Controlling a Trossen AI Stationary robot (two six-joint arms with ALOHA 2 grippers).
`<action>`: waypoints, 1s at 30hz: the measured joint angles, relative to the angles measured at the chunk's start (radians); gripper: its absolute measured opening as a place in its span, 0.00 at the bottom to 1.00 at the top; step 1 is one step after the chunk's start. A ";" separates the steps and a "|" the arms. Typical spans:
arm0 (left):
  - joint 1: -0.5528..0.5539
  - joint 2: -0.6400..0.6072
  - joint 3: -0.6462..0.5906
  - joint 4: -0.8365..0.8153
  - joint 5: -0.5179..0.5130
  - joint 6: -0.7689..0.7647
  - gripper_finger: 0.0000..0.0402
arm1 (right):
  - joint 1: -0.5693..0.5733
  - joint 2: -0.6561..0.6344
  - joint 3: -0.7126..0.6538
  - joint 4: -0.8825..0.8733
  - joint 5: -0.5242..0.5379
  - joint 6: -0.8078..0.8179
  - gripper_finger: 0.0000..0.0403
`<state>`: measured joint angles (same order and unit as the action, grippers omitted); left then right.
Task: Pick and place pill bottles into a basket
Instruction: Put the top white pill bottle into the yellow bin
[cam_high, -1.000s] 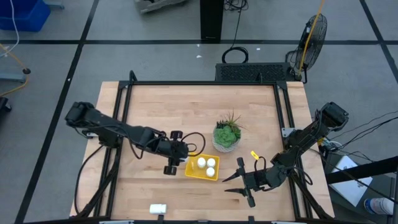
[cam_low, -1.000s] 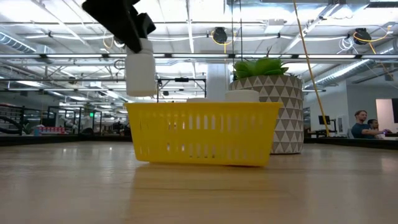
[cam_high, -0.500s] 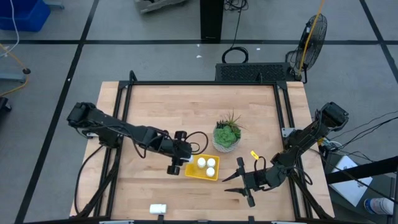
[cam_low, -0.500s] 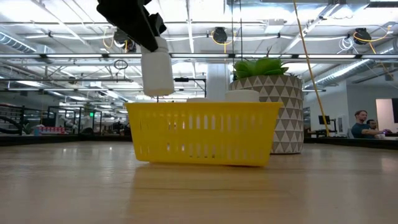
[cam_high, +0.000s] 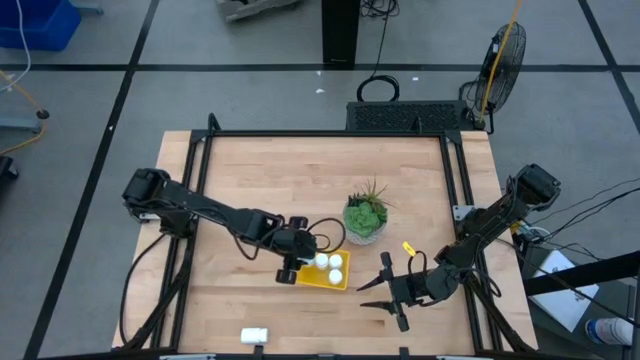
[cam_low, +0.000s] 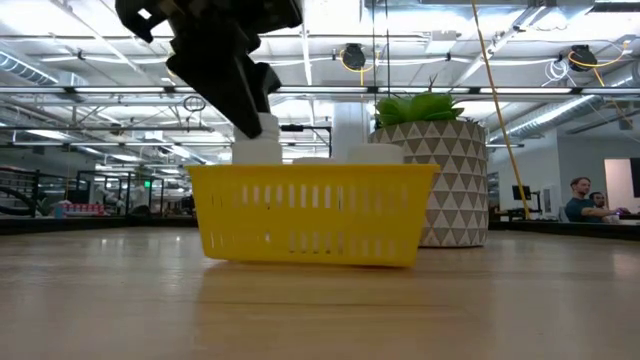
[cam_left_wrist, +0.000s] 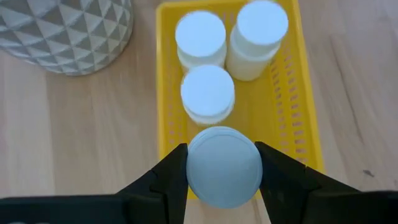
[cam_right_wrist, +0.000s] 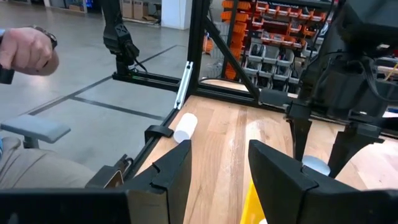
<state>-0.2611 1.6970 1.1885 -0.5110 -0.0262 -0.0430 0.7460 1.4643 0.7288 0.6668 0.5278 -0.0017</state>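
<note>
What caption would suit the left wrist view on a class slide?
Left gripper holds a pill bottle over the yellow basket, where three bottles already stand.

overhead looking straight down, table-level camera close in front of basket (cam_low: 308, 213), wrist cameras, all sharing basket

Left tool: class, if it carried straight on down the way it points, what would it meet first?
Probably the yellow basket: the left tool, shut on a pill bottle, hangs over its near end, beside three bottles inside.

Industrial lab/workshop: exposed ceiling trusses (cam_low: 420, 90), parts-bin shelving (cam_right_wrist: 273, 37) (orange racks), floor fan (cam_high: 505, 52).
</note>
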 joint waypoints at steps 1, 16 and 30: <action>0.000 0.001 0.000 0.007 0.000 0.002 0.41 | 0.000 0.000 0.000 0.000 0.000 0.000 0.37; 0.007 0.050 0.001 0.064 0.008 0.018 0.41 | 0.000 0.000 0.000 -0.014 0.000 0.016 0.37; 0.019 0.067 0.000 0.051 -0.001 0.020 0.41 | 0.000 0.000 0.000 -0.014 -0.003 0.021 0.37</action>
<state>-0.2424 1.7641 1.1885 -0.4601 -0.0270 -0.0232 0.7456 1.4647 0.7292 0.6533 0.5249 0.0189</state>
